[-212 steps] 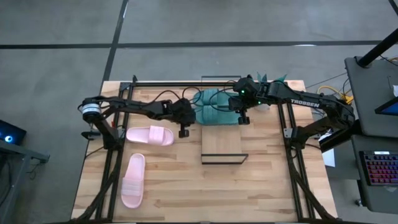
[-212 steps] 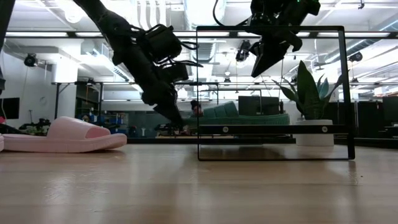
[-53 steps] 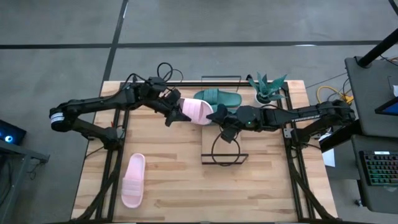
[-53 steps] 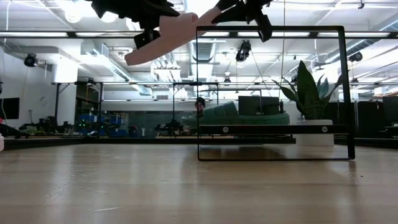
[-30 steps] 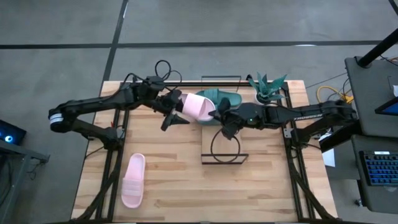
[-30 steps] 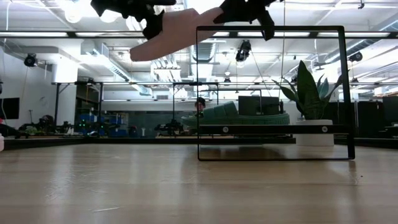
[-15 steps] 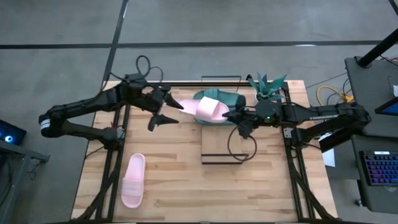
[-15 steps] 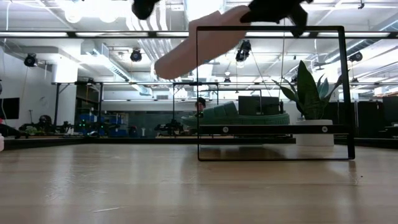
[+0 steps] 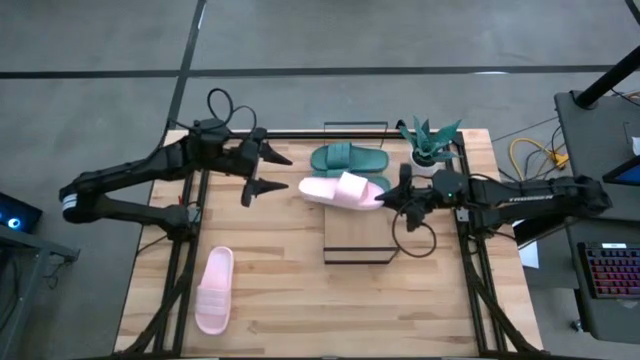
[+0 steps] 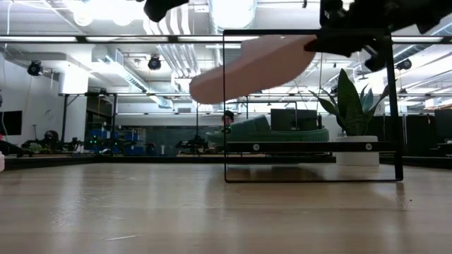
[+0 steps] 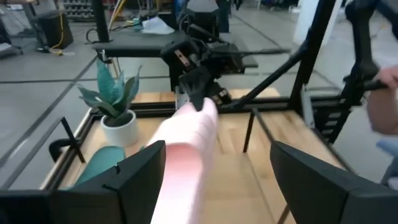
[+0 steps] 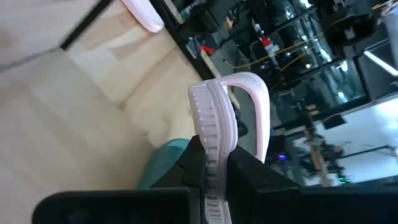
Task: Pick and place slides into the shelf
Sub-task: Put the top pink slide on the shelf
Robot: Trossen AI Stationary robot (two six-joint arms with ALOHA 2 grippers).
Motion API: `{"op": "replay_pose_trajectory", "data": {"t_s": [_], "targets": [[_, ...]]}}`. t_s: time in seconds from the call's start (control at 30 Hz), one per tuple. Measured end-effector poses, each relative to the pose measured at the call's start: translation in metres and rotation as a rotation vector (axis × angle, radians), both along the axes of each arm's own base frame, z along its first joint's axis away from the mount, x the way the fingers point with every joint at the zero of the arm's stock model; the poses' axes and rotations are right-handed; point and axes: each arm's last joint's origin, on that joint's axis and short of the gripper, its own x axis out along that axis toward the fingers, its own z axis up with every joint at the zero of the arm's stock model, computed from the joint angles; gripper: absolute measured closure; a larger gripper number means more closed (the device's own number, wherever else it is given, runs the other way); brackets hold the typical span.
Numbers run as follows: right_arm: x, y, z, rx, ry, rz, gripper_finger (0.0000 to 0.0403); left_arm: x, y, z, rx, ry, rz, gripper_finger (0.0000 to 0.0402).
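A pale pink rubber slide sandal (image 9: pixel 214 289) is seen lying flat on the light wooden tabletop (image 9: pixel 290 300) at the near left, well apart from both arms.

Farther in, at mid-table, the shelf, a long light-wood plank with thin dark metal frame edges (image 9: pixel 357 237), is seen standing on the tabletop. In the low view its dark frame (image 10: pixel 390 106) appears as an upright rectangle.

Above the shelf's far half, a second pale pink slide sandal (image 9: pixel 343 191) is held clear of the plank. It is gripped at one end by the right gripper (image 9: pixel 384 198), whose fingers are closed on the edge of the sole (the clamped edge and the arched strap are shown plainly in the right wrist view (image 12: pixel 214 134)). In the low view the sandal (image 10: pixel 247 67) is seen raised high, near the top bar of the frame, with its free end tilted downward and pointing away from the right gripper (image 10: pixel 332 44).

The left gripper (image 9: pixel 270 172) is located to the left of the shelf, near the free end of the held sandal but apart from it. Its fingers (image 11: pixel 140 177) are spread wide and nothing is held between them; the pink sandal (image 11: pixel 189 155) is seen beyond them in the left wrist view.

At the far end of the shelf, a teal-green rubber slide sandal (image 9: pixel 348 158) is seen lying just beyond the held pink one. A small green potted plant in a white pot (image 9: pixel 428 140) stands near the far right corner of the tabletop.
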Motion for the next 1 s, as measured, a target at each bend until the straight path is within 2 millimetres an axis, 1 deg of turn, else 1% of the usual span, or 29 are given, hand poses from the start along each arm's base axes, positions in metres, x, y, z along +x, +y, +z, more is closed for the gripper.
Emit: {"op": "replay_pose_trajectory", "data": {"t_s": [0.17, 0.3, 0.43, 0.53, 0.63, 0.73, 1.0], "targets": [[-0.008, -0.004, -0.014, 0.074, 0.025, -0.016, 0.0379, 0.010, 0.003, -0.006, 0.026, 0.022, -0.006, 0.0127], [-0.011, -0.003, -0.022, 0.148, 0.061, 0.015, 0.0382, 0.017, 0.006, -0.012, 0.018, 0.051, -0.006, 0.0127], [-0.013, -0.002, -0.030, 0.183, 0.095, 0.049, 0.0382, 0.021, 0.007, -0.016, 0.013, 0.068, -0.004, 0.0127], [-0.013, -0.001, -0.032, 0.211, 0.101, 0.073, 0.0382, 0.023, 0.008, -0.017, 0.017, 0.075, 0.016, 0.0127], [-0.015, -0.001, -0.036, 0.229, 0.151, 0.069, 0.0382, 0.023, 0.009, -0.018, 0.023, 0.076, 0.035, 0.0127], [-0.016, -0.001, -0.037, 0.239, 0.161, 0.066, 0.0382, 0.023, 0.009, -0.017, 0.047, 0.074, 0.037, 0.0127], [-0.022, -0.007, -0.048, 0.270, 0.275, 0.009, 0.0383, 0.024, 0.009, -0.016, 0.054, 0.057, 0.037, 0.0127]]}}
